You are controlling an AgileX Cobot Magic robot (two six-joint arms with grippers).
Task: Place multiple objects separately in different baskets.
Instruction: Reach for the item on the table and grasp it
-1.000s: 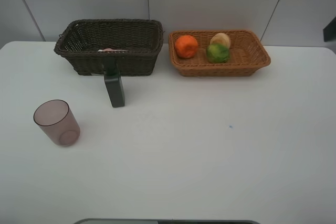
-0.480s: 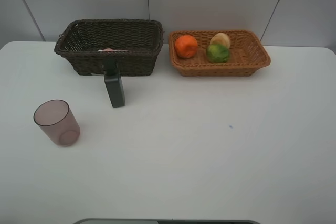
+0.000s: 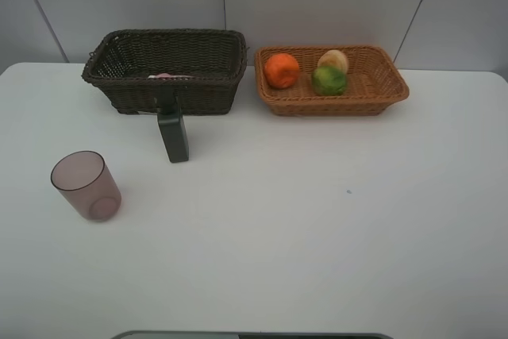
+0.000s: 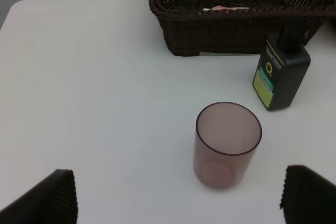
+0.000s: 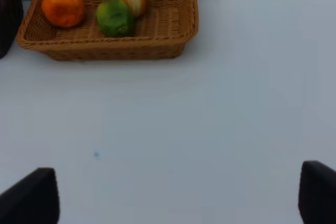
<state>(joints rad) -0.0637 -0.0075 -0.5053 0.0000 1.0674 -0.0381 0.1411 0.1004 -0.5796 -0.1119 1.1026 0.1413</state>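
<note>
Left pincer, right pincer: spread, empty

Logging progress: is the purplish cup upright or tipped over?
Upright: the cup stands on the table, open rim up, apart from the dark bottle.

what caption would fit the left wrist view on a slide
Open left gripper facing an upright purplish cup, dark bottle standing before the brown basket.

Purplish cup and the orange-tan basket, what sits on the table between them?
The dark bottle stands upright between the cup and the tan basket, in front of the dark basket; the rest is bare table. The exterior high view shows it.
</note>
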